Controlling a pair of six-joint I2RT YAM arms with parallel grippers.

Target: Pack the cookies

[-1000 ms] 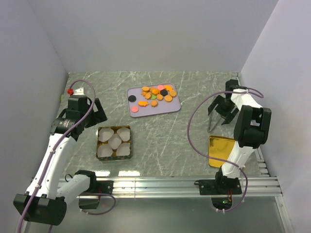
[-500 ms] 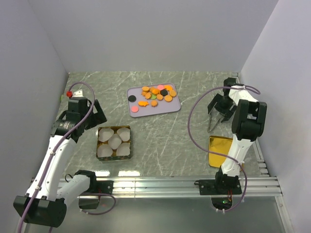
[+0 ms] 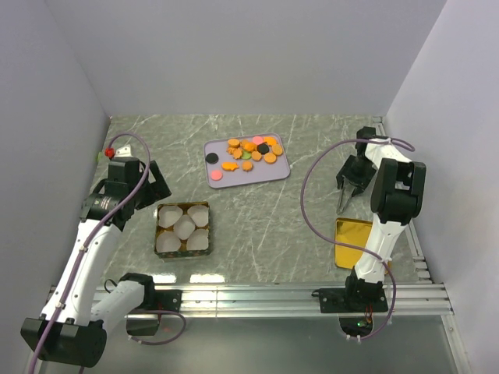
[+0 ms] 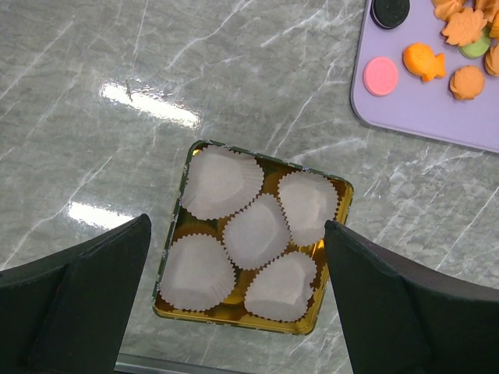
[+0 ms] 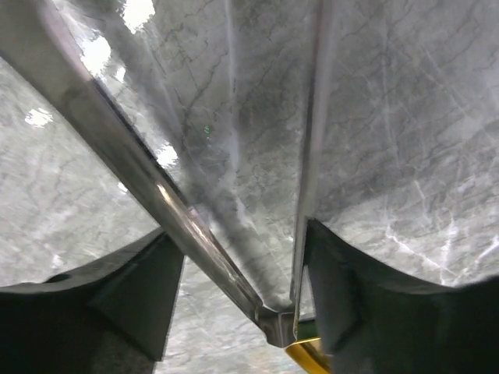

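The cookies [image 3: 249,152], mostly orange with black, pink and green ones, lie on a lilac tray [image 3: 265,173] at the back centre; some show in the left wrist view [image 4: 425,61]. My left gripper [image 3: 148,183] hangs open [image 4: 236,226] above a gold tin [image 4: 234,321] holding several white paper cups [image 4: 257,230]. At the right, my right gripper [image 3: 351,179] is down over metal tongs [image 3: 341,201] lying on the table. In the right wrist view the tongs [image 5: 195,234] form a V between the jaws [image 5: 238,241], one arm against each finger.
A gold lid [image 3: 352,241] lies near the right arm's base, its edge just in front of the tongs' hinge [image 5: 312,360]. The side walls stand close on both sides. A rail runs along the table's near edge.
My right gripper has lowered over the tongs and its jaws have narrowed onto them. The left arm has barely shifted and stays open.
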